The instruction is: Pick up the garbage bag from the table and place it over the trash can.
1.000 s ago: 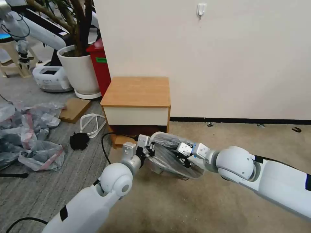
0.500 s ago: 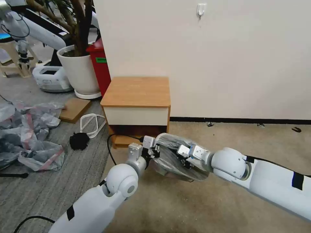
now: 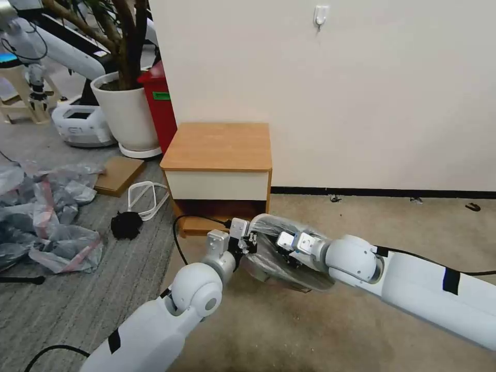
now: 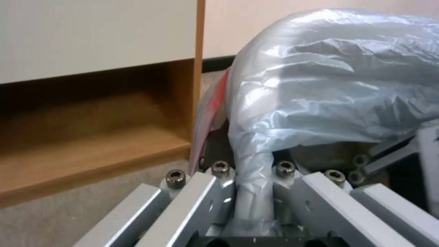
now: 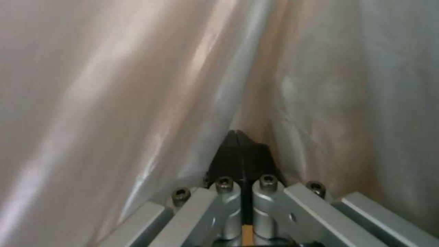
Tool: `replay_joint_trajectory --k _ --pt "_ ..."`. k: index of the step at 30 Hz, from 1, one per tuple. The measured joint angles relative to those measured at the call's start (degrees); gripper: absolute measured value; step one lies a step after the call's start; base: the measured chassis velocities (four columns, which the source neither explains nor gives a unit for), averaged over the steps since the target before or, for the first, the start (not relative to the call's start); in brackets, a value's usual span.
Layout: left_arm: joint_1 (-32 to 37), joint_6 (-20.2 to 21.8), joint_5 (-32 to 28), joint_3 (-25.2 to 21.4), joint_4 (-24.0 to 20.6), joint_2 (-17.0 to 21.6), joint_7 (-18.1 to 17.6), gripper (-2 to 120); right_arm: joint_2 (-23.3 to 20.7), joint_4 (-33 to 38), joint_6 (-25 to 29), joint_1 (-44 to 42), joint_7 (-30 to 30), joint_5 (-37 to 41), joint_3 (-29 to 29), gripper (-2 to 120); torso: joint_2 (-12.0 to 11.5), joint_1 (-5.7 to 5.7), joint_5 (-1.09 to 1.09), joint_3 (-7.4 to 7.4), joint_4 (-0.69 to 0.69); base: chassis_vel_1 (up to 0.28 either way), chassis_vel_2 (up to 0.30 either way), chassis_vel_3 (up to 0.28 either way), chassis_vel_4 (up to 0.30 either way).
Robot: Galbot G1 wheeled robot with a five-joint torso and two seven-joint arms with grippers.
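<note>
Both hands work the garbage bag (image 3: pixel 274 248) low on the floor before the worktop (image 3: pixel 217 147): the left hand (image 4: pixel 253 192) clenches a twisted gather, the right hand (image 5: pixel 242 192), shut and empty, pushes down inside the bag. Thin, light and slippery, it probably handles best by its pink-banded rim.

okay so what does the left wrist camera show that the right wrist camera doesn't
Left wrist view alone: the table with its white drawer front and low wood shelf, carpet, and the garbage bag's pink-red band beside the left claw, which pinches a twisted strand of the bag.

Right wrist view alone: the right claw, closed amid plastic sheets with its black tips pressed together.

Both: translucent bag plastic held close to that arm's own claw.
</note>
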Motion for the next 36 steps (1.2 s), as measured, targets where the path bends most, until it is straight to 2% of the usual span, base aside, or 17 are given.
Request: replay_joint_trajectory --k 36 --pt "-0.4 0.0 -3.5 -0.1 -1.1 0.0 -1.6 3 5.0 -8.0 0.0 -1.5 0.2 -4.4 0.0 0 0.0 0.00 0.00 0.00 -0.01 0.000 0.000 0.000 0.000"
